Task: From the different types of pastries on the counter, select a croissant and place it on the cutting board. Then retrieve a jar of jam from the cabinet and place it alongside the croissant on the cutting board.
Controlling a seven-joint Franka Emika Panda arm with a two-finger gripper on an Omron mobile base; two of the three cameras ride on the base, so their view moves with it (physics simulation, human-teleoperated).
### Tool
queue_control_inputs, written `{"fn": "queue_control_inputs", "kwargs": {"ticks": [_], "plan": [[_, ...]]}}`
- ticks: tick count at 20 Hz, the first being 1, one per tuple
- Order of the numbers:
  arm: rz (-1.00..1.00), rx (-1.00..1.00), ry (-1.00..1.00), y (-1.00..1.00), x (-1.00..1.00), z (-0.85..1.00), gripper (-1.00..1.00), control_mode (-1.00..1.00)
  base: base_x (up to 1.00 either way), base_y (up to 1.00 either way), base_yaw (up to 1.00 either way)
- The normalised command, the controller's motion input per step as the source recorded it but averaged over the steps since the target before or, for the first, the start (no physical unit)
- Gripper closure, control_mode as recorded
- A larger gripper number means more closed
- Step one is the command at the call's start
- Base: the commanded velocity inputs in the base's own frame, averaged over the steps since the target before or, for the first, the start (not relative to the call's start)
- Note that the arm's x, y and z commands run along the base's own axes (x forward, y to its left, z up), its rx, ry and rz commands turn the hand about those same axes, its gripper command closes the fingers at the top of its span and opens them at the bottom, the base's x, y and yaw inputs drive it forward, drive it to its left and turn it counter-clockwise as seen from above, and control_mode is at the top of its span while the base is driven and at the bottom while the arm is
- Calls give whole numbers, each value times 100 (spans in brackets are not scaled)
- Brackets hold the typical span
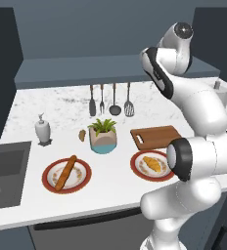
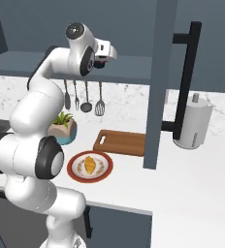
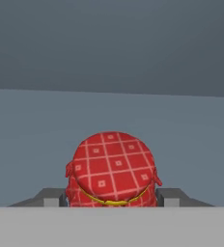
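So my gripper (image 3: 112,202) is clenched around the jar of jam (image 3: 112,170) inside the cabinet (image 3: 109,120), fingertips mostly hidden behind its red checked lid. Croissant (image 1: 154,164) sits on a red-rimmed plate (image 1: 136,161) near the cutting board (image 1: 157,136).

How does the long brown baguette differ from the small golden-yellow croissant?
The long brown baguette is a straight, darker stick spanning most of its plate; the small golden-yellow croissant is short, curved, paler and sits well inside its plate's rim. The baguette lies left of the potted plant, the croissant right of it, by the wooden cutting board. Both rest on red-rimmed plates.
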Motion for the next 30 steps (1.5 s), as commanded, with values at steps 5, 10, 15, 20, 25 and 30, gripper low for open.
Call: {"fn": "queue_control_inputs", "kwargs": {"ticks": [5, 10, 15, 20, 25, 30], "plan": [[0, 0, -5, 0, -28, -1, 100, -100, 0, 0, 0], [0, 0, -3, 0, 0, 0, 100, -100, 0, 0, 0], [0, 0, 0, 0, 18, 30, 100, -100, 0, 0, 0], [0, 0, 3, 0, 44, 40, 100, -100, 0, 0, 0], [0, 0, 1, -1, -41, 21, 100, -100, 0, 0, 0], [1, 0, -3, 0, -58, 13, 100, -100, 0, 0, 0]]}}
